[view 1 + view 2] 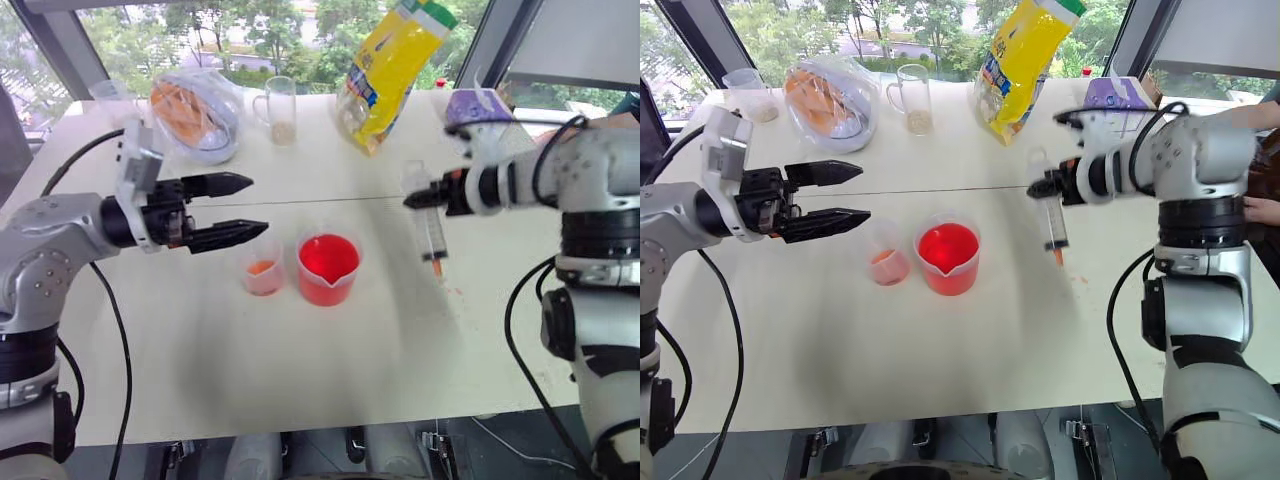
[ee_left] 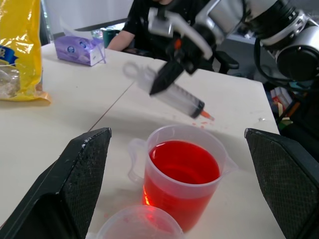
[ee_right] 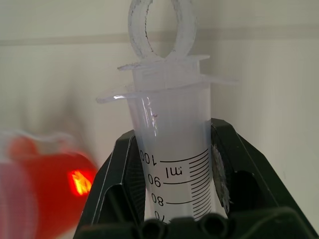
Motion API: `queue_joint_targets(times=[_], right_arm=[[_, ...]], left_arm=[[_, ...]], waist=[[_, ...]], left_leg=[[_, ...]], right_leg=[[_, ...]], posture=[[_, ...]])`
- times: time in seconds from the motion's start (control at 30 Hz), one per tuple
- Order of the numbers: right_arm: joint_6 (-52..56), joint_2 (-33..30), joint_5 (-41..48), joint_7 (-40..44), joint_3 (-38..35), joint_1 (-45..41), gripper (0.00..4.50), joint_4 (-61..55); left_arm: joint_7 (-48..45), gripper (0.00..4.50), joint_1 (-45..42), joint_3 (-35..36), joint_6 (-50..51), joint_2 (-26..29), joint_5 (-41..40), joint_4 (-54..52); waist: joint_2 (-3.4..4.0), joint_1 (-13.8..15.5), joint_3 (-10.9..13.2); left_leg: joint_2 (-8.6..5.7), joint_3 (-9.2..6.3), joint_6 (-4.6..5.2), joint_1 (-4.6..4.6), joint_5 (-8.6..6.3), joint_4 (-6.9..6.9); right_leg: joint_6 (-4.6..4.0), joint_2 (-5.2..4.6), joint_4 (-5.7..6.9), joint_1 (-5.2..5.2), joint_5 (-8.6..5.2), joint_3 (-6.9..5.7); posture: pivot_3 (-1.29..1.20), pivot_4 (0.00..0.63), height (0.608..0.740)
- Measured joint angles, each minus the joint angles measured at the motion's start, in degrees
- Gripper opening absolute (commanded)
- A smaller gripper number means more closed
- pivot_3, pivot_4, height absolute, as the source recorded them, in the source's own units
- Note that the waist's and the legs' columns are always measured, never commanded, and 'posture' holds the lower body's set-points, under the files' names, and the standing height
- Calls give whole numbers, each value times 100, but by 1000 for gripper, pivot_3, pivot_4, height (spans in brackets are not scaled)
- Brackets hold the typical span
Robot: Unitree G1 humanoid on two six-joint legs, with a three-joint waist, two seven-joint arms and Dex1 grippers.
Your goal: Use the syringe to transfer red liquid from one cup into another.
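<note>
R gripper (image 1: 412,200) pinching syringe (image 1: 432,235), centre-right of frame, above bench (image 1: 400,340).
Syringe hangs tip-down, right of red beaker (image 1: 327,268); small cup (image 1: 262,268) just left of it. L gripper (image 1: 240,208) fingers spread, holding nothing.

We saw two silver-grey metal arms with rounded joint housings and black collars. Each hand, left (image 1: 225,210) and right (image 3: 172,199), bore two black textured fingers. Black cables looped beside both arms, and small screws dotted the left shoulder housing.

Clear glossy plastic syringe (image 1: 432,232) and beaker (image 1: 327,270) over a matt white table (image 1: 300,350).
</note>
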Motion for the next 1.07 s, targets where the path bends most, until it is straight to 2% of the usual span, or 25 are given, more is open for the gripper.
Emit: queue_joint_targets(times=[0.2,0.33,0.4,0.57,0.63,0.8,0.93,1.07], right_arm=[[1,466,-209,-486,-259,252,1409,210],[1,714,-416,-626,-454,314,3250,275],[1,810,-450,-636,-502,345,4375,277],[1,797,-424,-582,-484,491,4452,38],[1,586,-364,-419,-332,623,4452,-366],[-109,-643,179,720,-16,844,4452,-2207],[-579,-1632,1134,2212,-571,1169,4452,-3676],[-1043,-2223,1359,2955,-729,1826,4452,-4193]], left_arm=[[56,4415,-5,0,28,-1,-31,-138],[99,4500,-4,2,92,0,-137,-251],[98,4500,0,1,163,1,-184,-291],[63,4500,68,-11,202,6,-189,-338],[16,4500,115,-14,208,33,-188,-344],[-142,4500,352,6,218,275,-185,-392],[-235,4500,501,75,238,479,-206,-453],[-268,4500,587,154,328,593,-339,-518]], waist=[[0,9,0],[0,19,0],[0,16,0],[0,18,0],[2,24,2],[4,23,8],[1,28,10],[-3,31,11]], left_leg=[[4,3,0,-1,0,1],[3,2,0,-2,0,1],[3,1,0,-2,0,1],[2,0,0,-2,0,1],[1,-2,1,-4,0,1],[1,-7,6,-15,-3,0],[4,-13,10,-13,-7,0],[3,-8,10,-13,-7,13]], right_leg=[[1,5,1,-2,0,1],[1,4,0,-2,0,1],[1,4,0,-1,0,2],[1,4,0,-1,0,1],[2,4,-1,-2,0,1],[4,6,-4,-13,-2,0],[6,8,-7,-7,-5,-4],[1,5,-11,-2,-7,-1]], posture=[[0,150,740],[0,150,740],[0,150,740],[0,150,740],[0,150,740],[0,150,740],[0,150,740],[0,150,740]])
